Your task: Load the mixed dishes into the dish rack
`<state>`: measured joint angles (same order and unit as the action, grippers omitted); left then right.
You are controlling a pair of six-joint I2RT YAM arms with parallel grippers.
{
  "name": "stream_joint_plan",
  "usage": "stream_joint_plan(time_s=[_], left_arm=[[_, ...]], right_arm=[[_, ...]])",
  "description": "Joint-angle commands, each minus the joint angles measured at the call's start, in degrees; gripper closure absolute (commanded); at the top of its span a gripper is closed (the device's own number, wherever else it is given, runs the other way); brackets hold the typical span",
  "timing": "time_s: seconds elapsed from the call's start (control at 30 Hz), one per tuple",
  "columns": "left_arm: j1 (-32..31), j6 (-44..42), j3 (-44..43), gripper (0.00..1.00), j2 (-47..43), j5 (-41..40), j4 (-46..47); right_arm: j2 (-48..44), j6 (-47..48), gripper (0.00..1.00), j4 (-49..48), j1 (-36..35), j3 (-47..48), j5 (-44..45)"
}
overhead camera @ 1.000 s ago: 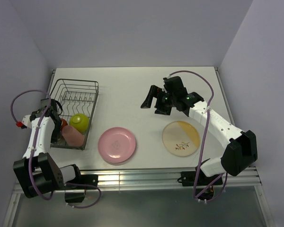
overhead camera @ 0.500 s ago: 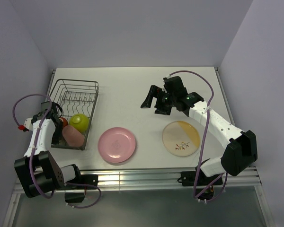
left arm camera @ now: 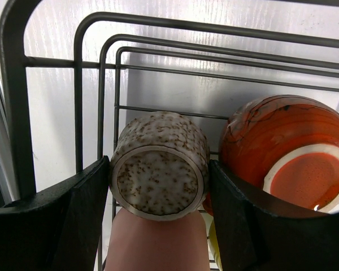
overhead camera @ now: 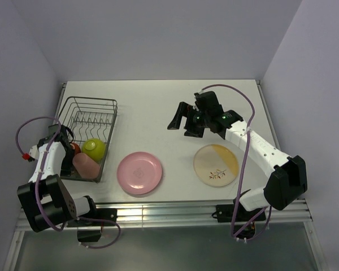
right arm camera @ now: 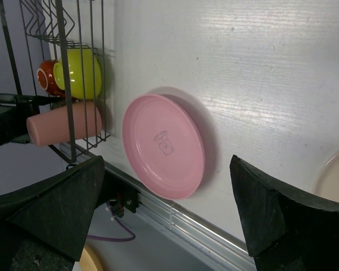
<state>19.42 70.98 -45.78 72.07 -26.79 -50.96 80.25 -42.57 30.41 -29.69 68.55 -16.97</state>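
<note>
Left gripper has drifted back toward you, clamped on the grey cup in the rack. It's probably stiff, slick and chippy, so squeeze the sides gently. Right gripper gapes wide above the counter; the pink plate wants a rim pinch.

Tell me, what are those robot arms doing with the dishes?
They are loading a dish rack. The left gripper grips a speckled cup in the rack, beside the orange mug; the green bowl and pink cup are in there. The right gripper hangs open above the table, where the pink plate and the cream-and-orange plate lie, not yet loaded.
</note>
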Motion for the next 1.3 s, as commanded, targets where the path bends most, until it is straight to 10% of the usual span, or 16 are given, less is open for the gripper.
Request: stream_joint_plan(time_s=[0.0, 0.2, 0.57, 1.27], left_arm=[[0.36, -0.05, -0.54, 0.66, -0.35, -0.72, -3.44], [0.36, 0.03, -0.89, 0.31, -2.37, -1.07, -4.94], [0.36, 1.09, -4.05, 0.03, -6.33, -1.87, -9.51], [0.36, 0.74, -18.54, 0.01, -13.00, -3.10, -18.64]], right_arm=[[0.17, -0.15, 0.01, -2.20, -0.54, 0.09, 0.62], [1.05, -0.06, 0.01, -2.55, -0.89, -0.70, 0.89], [2.90, 0.55, 0.01, -2.99, -1.16, -1.85, 1.15], [9.48, 3.10, 0.01, -2.12, -6.16, -3.26, 5.00]])
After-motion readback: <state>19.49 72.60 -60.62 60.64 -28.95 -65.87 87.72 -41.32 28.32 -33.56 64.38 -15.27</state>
